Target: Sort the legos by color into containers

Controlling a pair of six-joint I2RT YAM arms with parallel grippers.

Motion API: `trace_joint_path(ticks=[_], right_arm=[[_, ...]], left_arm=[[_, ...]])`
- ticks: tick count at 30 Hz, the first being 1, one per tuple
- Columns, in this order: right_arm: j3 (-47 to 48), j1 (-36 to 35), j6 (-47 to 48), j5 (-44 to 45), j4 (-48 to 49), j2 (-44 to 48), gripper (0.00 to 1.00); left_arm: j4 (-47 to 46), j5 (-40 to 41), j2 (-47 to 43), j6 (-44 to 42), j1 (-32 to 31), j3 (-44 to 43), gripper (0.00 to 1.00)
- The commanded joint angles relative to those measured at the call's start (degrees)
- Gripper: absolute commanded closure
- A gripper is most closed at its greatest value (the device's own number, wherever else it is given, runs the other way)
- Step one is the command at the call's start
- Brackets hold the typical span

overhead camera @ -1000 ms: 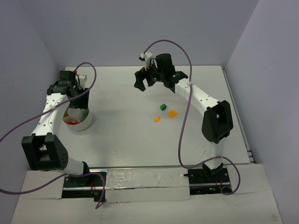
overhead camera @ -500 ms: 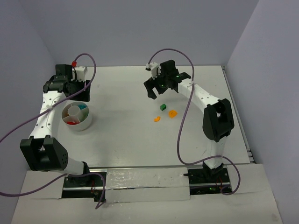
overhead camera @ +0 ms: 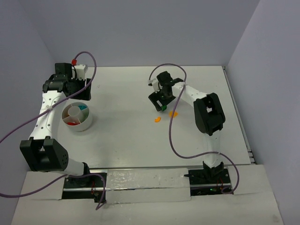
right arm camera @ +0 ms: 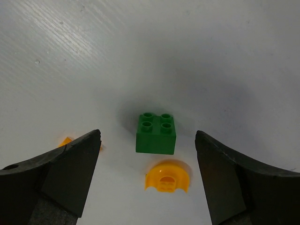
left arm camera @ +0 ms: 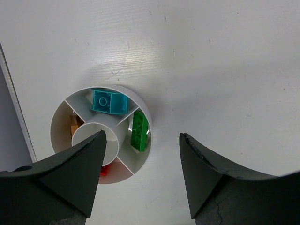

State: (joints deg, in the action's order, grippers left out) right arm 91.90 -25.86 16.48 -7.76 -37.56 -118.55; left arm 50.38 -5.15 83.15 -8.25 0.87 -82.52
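with right hand point(right arm camera: 147, 133) spread open, hovering over the green lego point(right arm camera: 157, 140) on the table point(right arm camera: 211, 47) beside two orange legos point(right arm camera: 167, 176), lining up a pick, next needing descent, closure, carry to the bowl point(overhead camera: 86, 123).

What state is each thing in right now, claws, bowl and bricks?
Bowl: upright, partly filled.
Cyan brick: in a compartment.
Sorted green brick: in the next compartment.
Red piece: in another compartment.
Orange piece: in a fourth compartment.
Loose green brick: on the table, studs up.
Orange arch: loose on table.
Other orange arch: loose on table.
Left claw: open, empty, over the bowl.
Right claw: open, astride the loose green brick, not touching.
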Motion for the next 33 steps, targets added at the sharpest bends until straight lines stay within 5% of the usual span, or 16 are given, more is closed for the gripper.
trace_joint_path(ticks=[1,21,28,29,33], right_arm=[[1.92,0.63,-1.27,0.07,-3.04,-1.01,0.17],[5.37,2.17,0.58,-2.38,-3.75,-4.18,0.68],[3.87,3.71,1.52,-27.55,3.68,5.14,0.86],[4.52,3.7,-1.05,-31.27,5.18,6.42,0.94],[9.32,3.54,-16.01,-44.34,14.41,5.79,1.0]], left_arm=[[-0.99,-0.3,-0.45,-0.54,-0.25,-2.62,0.27],[-1.13,-2.23,-0.51,1.82,-0.22,-1.85,0.27],[-0.34,-17.23,-1.64,4.07,1.43,-3.42,0.21],[-0.85,-23.85,-2.15,4.41,2.31,-3.2,0.21],[-5.46,-38.21,-5.72,6.2,2.65,0.08,0.21]])
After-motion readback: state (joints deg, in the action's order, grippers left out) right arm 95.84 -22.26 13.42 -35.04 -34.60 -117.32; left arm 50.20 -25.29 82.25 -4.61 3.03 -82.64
